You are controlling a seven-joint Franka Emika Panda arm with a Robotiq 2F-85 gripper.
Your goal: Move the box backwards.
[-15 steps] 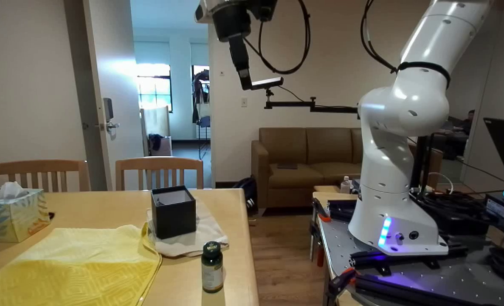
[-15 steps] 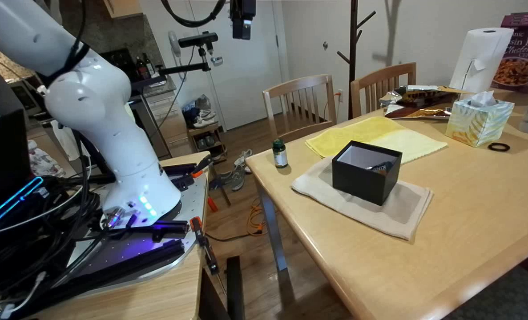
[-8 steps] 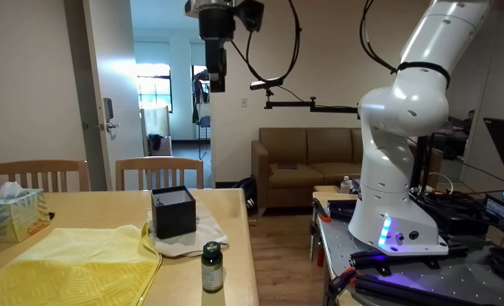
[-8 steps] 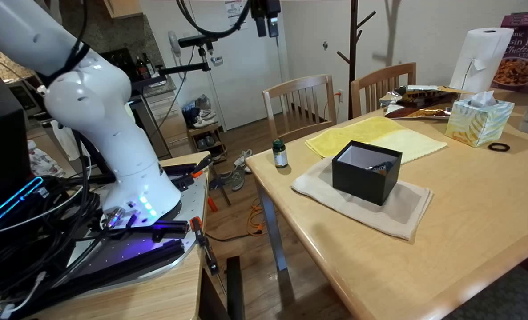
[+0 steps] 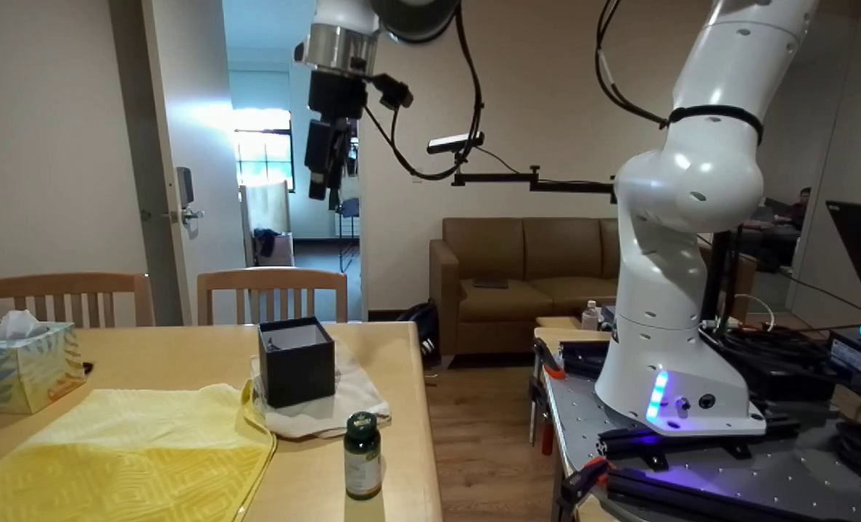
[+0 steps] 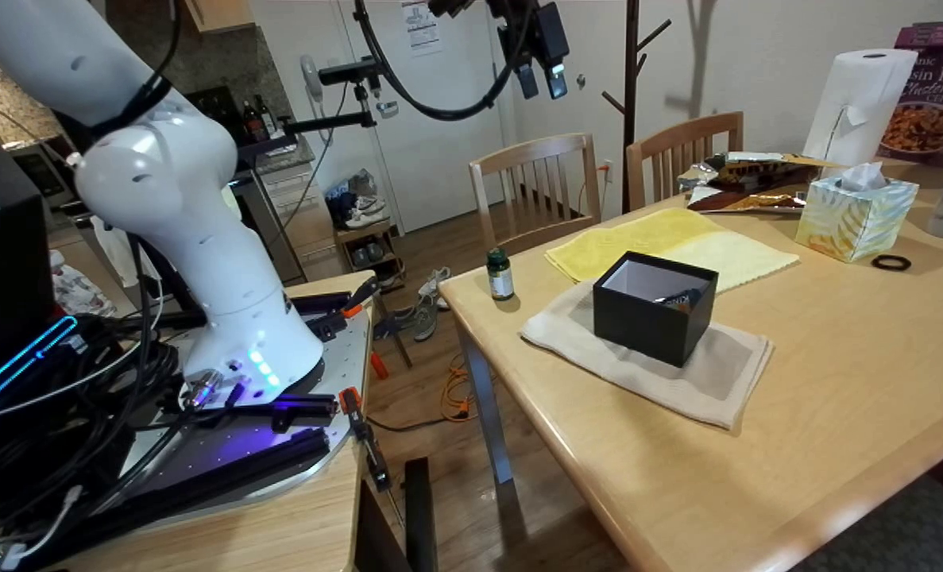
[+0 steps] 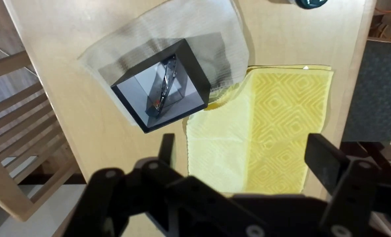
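Your fingers (image 7: 325, 161), spread, now hang lower and nearer the box (image 6: 647, 316), which sits unmoved; its shift backwards likely lies ahead.

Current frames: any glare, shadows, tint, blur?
In an exterior view, the window is blown out and the door shows a glare patch; in both exterior views, purple glow tints the mounting plate; in the wrist view, the gripper looks dark and soft, and shadows fall on the beige cloth beside the box.
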